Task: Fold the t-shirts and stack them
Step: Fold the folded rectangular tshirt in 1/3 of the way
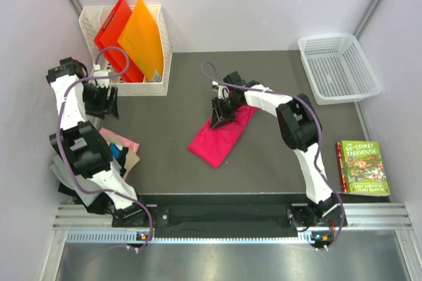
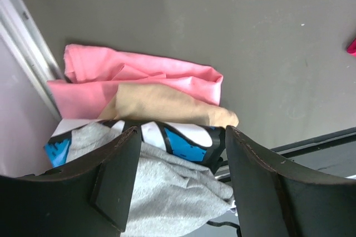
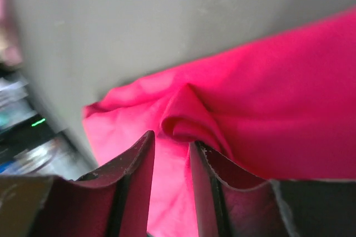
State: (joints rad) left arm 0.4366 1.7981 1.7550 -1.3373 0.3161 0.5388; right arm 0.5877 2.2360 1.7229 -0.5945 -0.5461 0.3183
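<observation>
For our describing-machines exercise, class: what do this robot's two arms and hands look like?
Both the left arm and right arm have white link shells with bulky black joints, and a thin purple cable loops along each. The left hand and right hand each have two flat, matte black fingers.

The top external camera looks steeply down from above and behind, taking in the whole table, with the arm bases along the bottom edge. The left wrist camera looks down past the left gripper, close above the pile of folded t-shirts, which sits small at the top view's lower left. The right wrist camera looks past the right gripper, very near the blurred magenta t-shirt, which lies mid-frame in the top view.
</observation>
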